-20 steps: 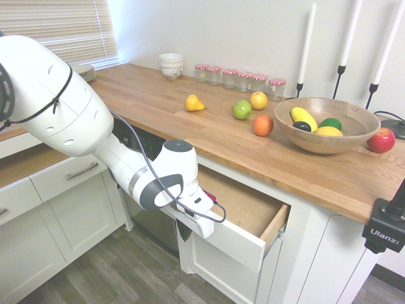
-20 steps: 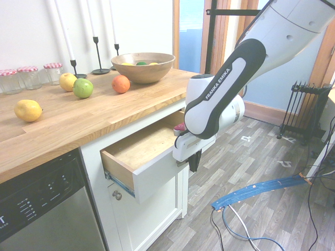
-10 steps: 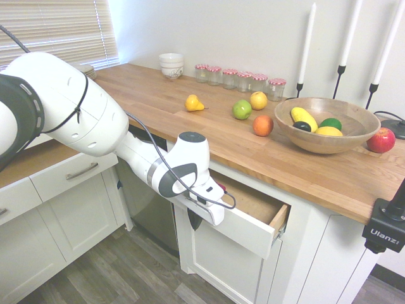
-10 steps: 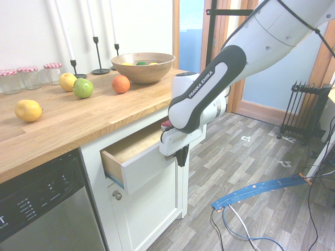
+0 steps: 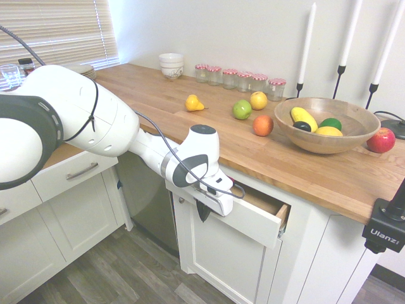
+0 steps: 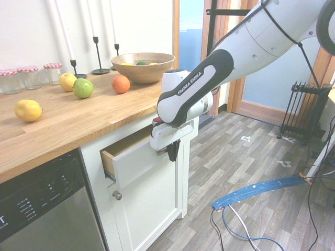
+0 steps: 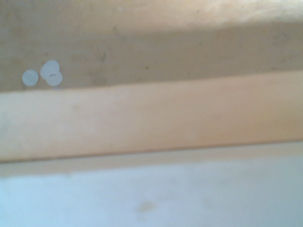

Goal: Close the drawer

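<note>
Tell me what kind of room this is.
Most likely a kitchen: a long butcher-block countertop over white cabinets, a dishwasher under it, and a wooden bowl of fruit beside lidded glass jars.

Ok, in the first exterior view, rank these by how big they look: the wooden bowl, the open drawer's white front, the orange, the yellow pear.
1. Drawer front, the widest, though it is nearest the camera.
2. Wooden bowl.
3. Orange.
4. Yellow pear, only slightly smaller than the orange and farther back, so these two are unsure.

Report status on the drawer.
Gripper against the drawer front, jaws pointing down, state unclear. Drawer partly open, a gap left under the countertop. Nothing seen in its path.
</note>
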`<act>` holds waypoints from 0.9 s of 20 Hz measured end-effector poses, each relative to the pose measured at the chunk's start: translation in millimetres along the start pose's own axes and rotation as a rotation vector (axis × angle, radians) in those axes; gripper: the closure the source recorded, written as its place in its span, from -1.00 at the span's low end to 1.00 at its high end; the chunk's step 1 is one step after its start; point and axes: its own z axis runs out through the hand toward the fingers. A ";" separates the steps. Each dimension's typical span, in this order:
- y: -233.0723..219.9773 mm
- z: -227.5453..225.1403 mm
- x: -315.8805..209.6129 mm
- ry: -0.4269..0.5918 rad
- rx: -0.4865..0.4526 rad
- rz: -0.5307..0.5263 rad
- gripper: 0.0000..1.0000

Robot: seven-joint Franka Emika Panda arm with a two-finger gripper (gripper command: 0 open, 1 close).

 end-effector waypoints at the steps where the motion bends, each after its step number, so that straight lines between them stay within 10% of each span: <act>1: -2.0 -0.4 2.3 0.001 0.001 0.000 1.00; 18: -30.9 -3.3 20.0 0.003 -0.001 -0.004 1.00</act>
